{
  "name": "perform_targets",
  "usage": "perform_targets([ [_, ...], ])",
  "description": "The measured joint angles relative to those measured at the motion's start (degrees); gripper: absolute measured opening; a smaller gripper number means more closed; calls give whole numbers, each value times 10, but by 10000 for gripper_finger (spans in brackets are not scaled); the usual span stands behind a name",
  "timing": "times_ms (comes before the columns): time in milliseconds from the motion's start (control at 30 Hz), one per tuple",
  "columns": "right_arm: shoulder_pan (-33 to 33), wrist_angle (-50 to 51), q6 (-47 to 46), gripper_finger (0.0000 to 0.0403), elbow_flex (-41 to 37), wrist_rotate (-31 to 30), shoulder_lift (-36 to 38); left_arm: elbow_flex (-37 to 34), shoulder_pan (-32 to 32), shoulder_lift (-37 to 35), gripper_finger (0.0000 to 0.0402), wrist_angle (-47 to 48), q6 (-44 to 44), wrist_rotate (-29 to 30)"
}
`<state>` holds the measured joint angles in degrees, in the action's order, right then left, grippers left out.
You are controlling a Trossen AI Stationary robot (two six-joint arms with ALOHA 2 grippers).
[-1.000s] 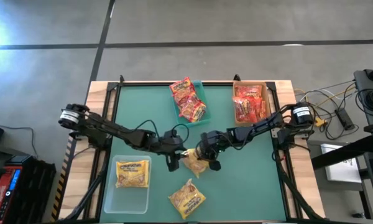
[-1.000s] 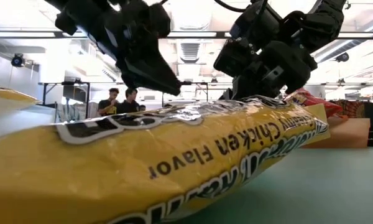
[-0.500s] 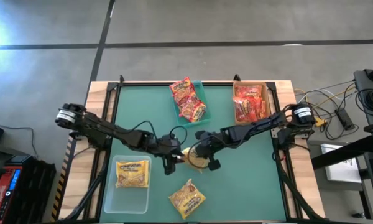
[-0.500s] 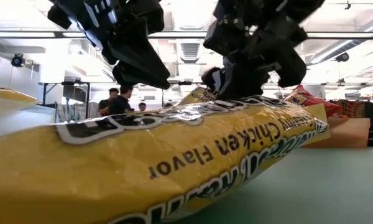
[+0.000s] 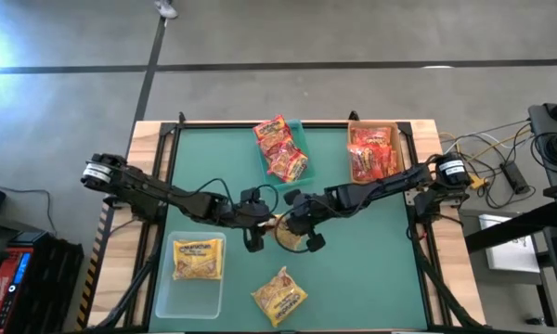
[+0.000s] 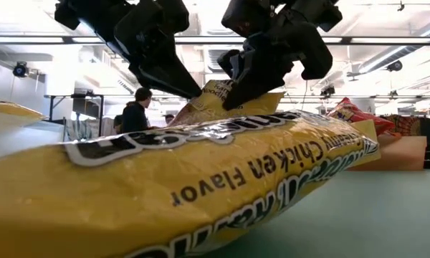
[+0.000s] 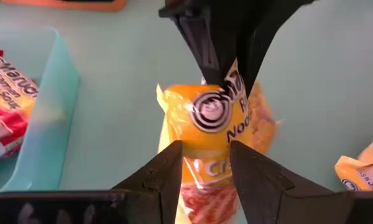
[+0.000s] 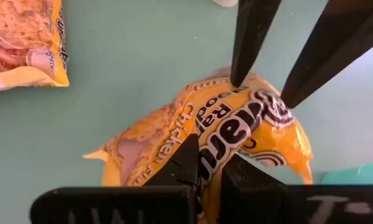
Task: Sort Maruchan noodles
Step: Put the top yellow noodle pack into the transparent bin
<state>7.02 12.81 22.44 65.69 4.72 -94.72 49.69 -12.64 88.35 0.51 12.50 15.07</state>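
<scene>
Lifted yellow packet (image 6: 226, 100), foreground packet (image 6: 201, 179) "Chicken Flavor"

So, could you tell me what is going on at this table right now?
Both arms meet at mid-table over one yellow noodle packet. The right pincer is shut on the packet's edge, and the left pincer straddles its other end, jaws partly apart. Elsewhere, red packets fill the teal bin and the tan bin, one yellow packet lies in the clear bin, and another yellow packet lies loose on the table.
</scene>
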Motion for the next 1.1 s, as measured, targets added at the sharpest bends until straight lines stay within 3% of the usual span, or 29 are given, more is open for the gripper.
perform_targets([
  [533, 2, 3, -45, 8, -26, -4, -10, 0, -5, 16, 164, 12, 67, -7],
  [900, 4, -13, -44, 8, -22, -3, -10, 0, -5, 16, 193, -82, -67, -7],
  [1100, 6, -14, -44, 8, -22, -3, -10, 0, -1, 16, 201, -82, -74, -8],
])
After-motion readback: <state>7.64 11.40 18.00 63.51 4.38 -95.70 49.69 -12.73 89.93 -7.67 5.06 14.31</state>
